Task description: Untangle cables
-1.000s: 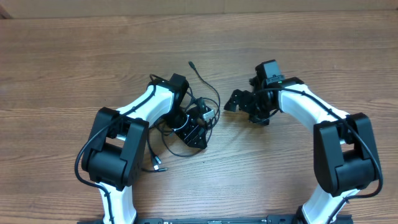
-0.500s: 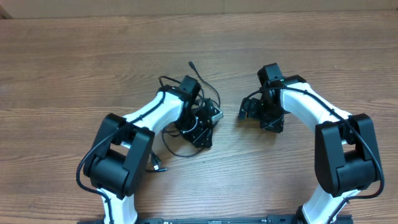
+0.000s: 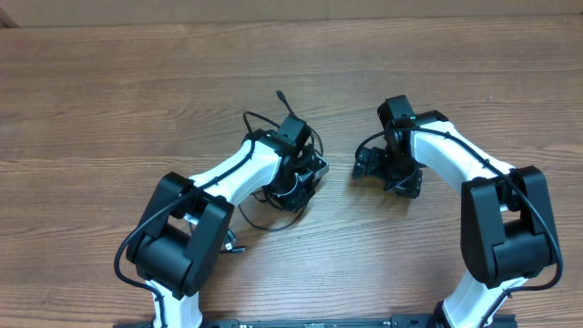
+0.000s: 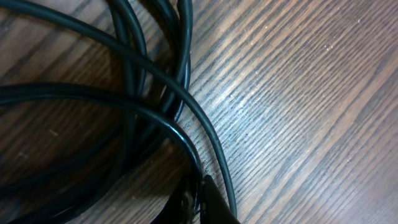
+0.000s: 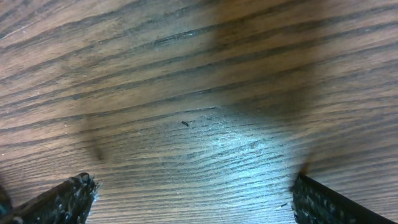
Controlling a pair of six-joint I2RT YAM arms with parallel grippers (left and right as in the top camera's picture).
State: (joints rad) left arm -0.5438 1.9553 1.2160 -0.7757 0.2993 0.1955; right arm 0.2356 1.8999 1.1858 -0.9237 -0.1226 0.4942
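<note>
The cables point(image 3: 258, 219) lie as a tangled black bundle on the wooden table point(image 3: 109, 109), left of centre, with one strand running up to a small plug end point(image 3: 280, 94). My left gripper point(image 3: 305, 175) is down on the bundle's right side. In the left wrist view several strands point(image 4: 134, 62) cross, and one curves into my left gripper point(image 4: 202, 200), which is shut on it. My right gripper point(image 3: 384, 173) hangs to the right of the bundle, apart from it. Its fingers point(image 5: 65, 199) stand wide open over bare wood, nothing between them.
Another plug end point(image 3: 233, 246) lies by the left arm's base. The arms' own thicker black cables run along the white links. The table's far edge point(image 3: 291, 20) runs across the top of the overhead view.
My left gripper has stayed over the bundle and has shut on a strand. My right gripper has shifted slightly nearer and stayed open.
</note>
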